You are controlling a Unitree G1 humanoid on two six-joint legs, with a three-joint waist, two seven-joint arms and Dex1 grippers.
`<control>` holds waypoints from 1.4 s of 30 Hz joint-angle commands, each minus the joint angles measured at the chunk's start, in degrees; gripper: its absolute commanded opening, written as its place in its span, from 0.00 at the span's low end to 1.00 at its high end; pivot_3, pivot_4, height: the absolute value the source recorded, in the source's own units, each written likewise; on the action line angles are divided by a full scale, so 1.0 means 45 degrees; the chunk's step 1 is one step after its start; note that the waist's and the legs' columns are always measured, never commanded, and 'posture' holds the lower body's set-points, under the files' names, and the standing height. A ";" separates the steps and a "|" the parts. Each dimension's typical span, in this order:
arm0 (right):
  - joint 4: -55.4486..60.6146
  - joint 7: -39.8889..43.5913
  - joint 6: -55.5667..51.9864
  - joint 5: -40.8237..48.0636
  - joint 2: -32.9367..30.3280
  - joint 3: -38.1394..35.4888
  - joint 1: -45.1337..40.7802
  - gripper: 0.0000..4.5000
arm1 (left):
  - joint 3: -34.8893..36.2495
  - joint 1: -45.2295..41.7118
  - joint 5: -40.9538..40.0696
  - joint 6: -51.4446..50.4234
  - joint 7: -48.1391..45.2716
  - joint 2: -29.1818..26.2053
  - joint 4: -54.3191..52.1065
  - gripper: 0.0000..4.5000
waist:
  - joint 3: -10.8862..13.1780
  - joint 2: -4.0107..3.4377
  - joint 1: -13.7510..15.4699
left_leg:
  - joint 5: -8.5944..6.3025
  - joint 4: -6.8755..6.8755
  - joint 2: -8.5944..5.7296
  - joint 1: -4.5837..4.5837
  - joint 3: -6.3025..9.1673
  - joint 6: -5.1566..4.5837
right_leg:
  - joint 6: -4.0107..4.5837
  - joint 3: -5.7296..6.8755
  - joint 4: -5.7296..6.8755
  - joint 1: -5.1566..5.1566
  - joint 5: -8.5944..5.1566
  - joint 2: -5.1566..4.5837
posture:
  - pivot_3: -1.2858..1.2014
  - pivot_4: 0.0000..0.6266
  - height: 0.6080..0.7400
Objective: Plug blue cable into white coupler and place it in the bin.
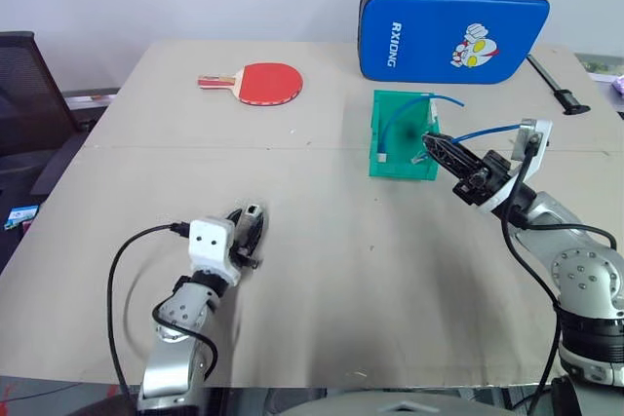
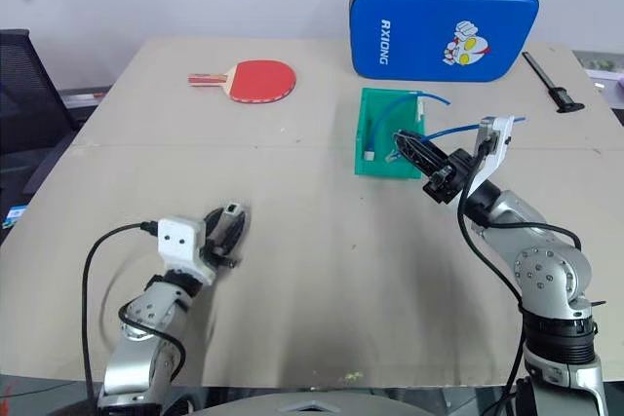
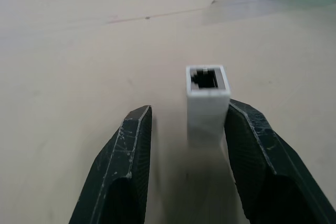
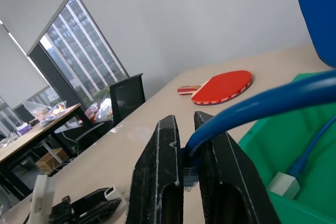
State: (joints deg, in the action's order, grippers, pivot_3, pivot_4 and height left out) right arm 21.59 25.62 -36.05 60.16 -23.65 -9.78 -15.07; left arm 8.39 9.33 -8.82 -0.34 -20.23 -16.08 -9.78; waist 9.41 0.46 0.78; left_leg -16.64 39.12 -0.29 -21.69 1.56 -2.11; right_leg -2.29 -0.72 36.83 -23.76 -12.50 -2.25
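Observation:
The white coupler (image 3: 208, 103) stands upright between the fingers of my left gripper (image 3: 189, 109), low over the table at the front left. It rests against one finger with a gap to the other, its dark socket facing up, and the gripper is open. At the right, my right gripper (image 1: 429, 141) is shut on the blue cable (image 1: 487, 130) just behind its plug, at the near right corner of the green bin (image 1: 395, 170). The cable runs out to the right past the bin, where a pale block (image 4: 283, 184) on another blue cable lies on the bottom.
A red table-tennis paddle (image 1: 265, 82) lies at the back left. A big blue padded case (image 1: 451, 28) stands behind the bin. A black rod (image 1: 558, 85) lies at the back right edge. A dark chair (image 1: 24, 94) stands off the table's left side.

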 commanded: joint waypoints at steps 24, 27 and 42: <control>-0.0423 -0.0542 0.2799 -0.8210 0.2571 0.5934 -0.3328 0.00 | -0.3488 -0.4266 0.1188 -0.1438 -0.0104 0.0941 -0.1705 0.08 | -0.0083 -0.0018 -0.0033 | 0.0026 -0.0001 -0.0005 -0.0049 0.0008 0.0030 | -0.0009 0.0032 -0.0013 -0.0056 0.0043 0.0035 | 0.52 0.24 1.00; -0.0736 -0.0430 0.3092 -0.9002 0.2616 0.6122 -0.3349 0.00 | -0.3648 -0.4553 0.1336 -0.1610 0.0047 0.1051 -0.1759 0.08 | -0.0082 -0.0018 -0.0038 | 0.0026 -0.0024 -0.0005 -0.0072 0.0006 0.0033 | -0.0009 0.0032 -0.0018 -0.0092 0.0043 0.0028 | 0.52 0.24 1.00; -0.1221 -0.0124 0.2455 -1.0833 0.2601 0.6359 -0.3079 0.00 | -0.3892 -0.4539 0.1908 -0.1669 0.0151 0.0789 -0.1675 0.08 | -0.0081 -0.0018 -0.0047 | 0.0025 -0.0042 -0.0005 -0.0061 0.0002 0.0030 | -0.0006 0.0032 -0.0010 -0.0094 0.0042 0.0034 | 0.52 0.24 1.00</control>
State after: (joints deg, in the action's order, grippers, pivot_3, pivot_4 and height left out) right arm 15.57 24.55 -23.77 12.23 -11.42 18.27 -28.96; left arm -9.04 -10.76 -0.86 -8.88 -19.97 -12.45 -15.12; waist 9.05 0.37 0.57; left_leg -16.53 38.93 -0.31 -21.96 1.56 -1.97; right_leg -2.32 -0.58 36.79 -24.19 -12.31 -2.10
